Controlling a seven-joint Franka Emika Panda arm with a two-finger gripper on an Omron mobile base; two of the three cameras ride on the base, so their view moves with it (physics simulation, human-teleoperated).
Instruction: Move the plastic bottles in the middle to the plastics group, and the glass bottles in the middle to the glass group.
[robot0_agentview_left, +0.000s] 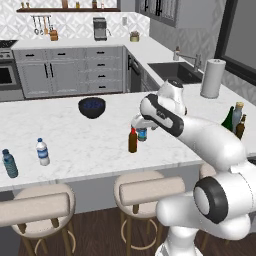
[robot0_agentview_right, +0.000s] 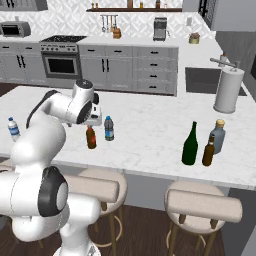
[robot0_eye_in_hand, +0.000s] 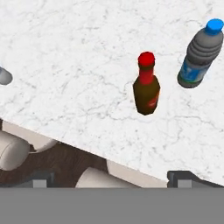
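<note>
Gripper (robot0_eye_in_hand: 111, 177) hangs above the marble island counter (robot0_agentview_left: 75, 145), jaws spread wide w/ nothing between them; in the hand view its two dark tips (robot0_eye_in_hand: 41, 179) sit at the bottom edge, far apart. Brown glass bottle w/ red cap (robot0_eye_in_hand: 146, 85) stands upright on the marble at approx 12 o'clock from the gripper in the hand view, clear of both tips. Small plastic water bottle w/ blue cap & blue label (robot0_eye_in_hand: 199, 54) stands just beside it at 2 o'clock, not touching. In the left base view both sit mid-counter under the robot's wrist, water bottle partly hidden behind the hand. Plastics group: white-labelled bottle (robot0_agentview_left: 43, 152) & bluish-labelled one (robot0_agentview_left: 9, 163), upright, near each other at the counter's far left end, at 9 o'clock from the brown bottle, well apart from it. In the right base view, tall dark green wine bottle (robot0_agentview_right: 190, 144) stands at the right end near the front edge, just beside the small amber bottle (robot0_agentview_right: 208, 151) & the grey-blue bottle w/ tan cap (robot0_agentview_right: 217, 136). Dark bowl (robot0_agentview_left: 92, 107) at 11 o'clock from the brown bottle in the left base view; paper towel roll (robot0_agentview_left: 212, 78) on the counter beyond the glass group.
</note>
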